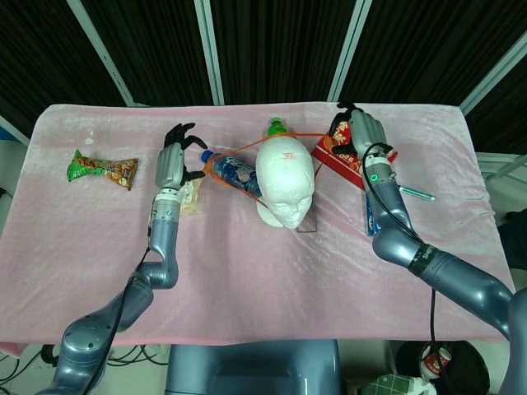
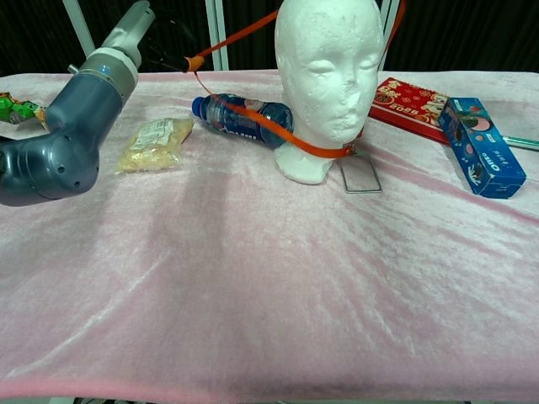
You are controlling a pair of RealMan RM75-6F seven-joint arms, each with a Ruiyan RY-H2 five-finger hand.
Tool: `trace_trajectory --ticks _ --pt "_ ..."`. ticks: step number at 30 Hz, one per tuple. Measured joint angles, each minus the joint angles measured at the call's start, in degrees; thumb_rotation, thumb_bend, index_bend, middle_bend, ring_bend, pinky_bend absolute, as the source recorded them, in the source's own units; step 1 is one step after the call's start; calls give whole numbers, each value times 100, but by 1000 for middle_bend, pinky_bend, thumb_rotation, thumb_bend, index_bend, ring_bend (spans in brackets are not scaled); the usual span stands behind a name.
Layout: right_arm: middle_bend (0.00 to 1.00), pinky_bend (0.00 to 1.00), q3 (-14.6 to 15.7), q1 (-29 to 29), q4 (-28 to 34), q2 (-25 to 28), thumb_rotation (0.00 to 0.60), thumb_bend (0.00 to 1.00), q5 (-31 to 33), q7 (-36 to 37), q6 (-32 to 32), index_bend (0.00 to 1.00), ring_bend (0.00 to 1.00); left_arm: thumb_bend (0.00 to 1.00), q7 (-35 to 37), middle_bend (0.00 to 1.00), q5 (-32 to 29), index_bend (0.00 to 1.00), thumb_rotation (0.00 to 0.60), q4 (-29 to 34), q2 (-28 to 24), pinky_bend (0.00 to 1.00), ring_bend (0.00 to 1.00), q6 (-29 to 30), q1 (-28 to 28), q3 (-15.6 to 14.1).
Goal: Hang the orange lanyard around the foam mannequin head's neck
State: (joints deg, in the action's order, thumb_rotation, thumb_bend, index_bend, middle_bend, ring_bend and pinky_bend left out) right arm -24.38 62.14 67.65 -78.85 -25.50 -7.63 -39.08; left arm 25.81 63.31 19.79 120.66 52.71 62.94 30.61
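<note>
The white foam mannequin head (image 1: 286,181) (image 2: 328,76) stands upright mid-table. The orange lanyard (image 1: 247,148) (image 2: 253,122) loops around it: the strap passes behind the head, runs down both sides and crosses under the chin. Its clear badge holder (image 2: 360,174) lies on the cloth by the neck base. My left hand (image 1: 174,158) (image 2: 168,55) pinches the strap left of the head. On the other side, my right hand (image 1: 362,136) holds the strap to the head's right, above the red box; the chest view does not show this hand.
A blue bottle (image 1: 235,171) (image 2: 240,118) lies just left of the neck. A pale snack bag (image 2: 156,143) and a green snack pack (image 1: 103,169) lie further left. A red box (image 2: 413,101), a blue biscuit box (image 2: 484,147) and a pen (image 1: 416,193) are at right.
</note>
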Motion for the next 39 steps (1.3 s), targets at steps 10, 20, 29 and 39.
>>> trace_trajectory --ticks 10,20,29,39 --pt "73 161 79 42 42 102 600 117 -23 92 466 196 115 46 -31 26 -115 270 600 357 -175 0 0 -142 18 57" --pt "83 161 57 -106 374 391 600 127 80 273 385 196 117 100 -475 33 -152 269 600 1088 -496 0 0 248 -230 35" --pt "122 163 267 -932 1518 1326 600 287 -393 367 -276 196 167 129 -1165 38 324 267 600 2647 -1358 0 0 1129 -995 -485" --pt "309 284 1101 -2030 2587 2214 600 486 -1043 -26 -1353 196 359 168 -2310 45 409 267 600 5882 -3069 0 0 1881 -2285 -1034"
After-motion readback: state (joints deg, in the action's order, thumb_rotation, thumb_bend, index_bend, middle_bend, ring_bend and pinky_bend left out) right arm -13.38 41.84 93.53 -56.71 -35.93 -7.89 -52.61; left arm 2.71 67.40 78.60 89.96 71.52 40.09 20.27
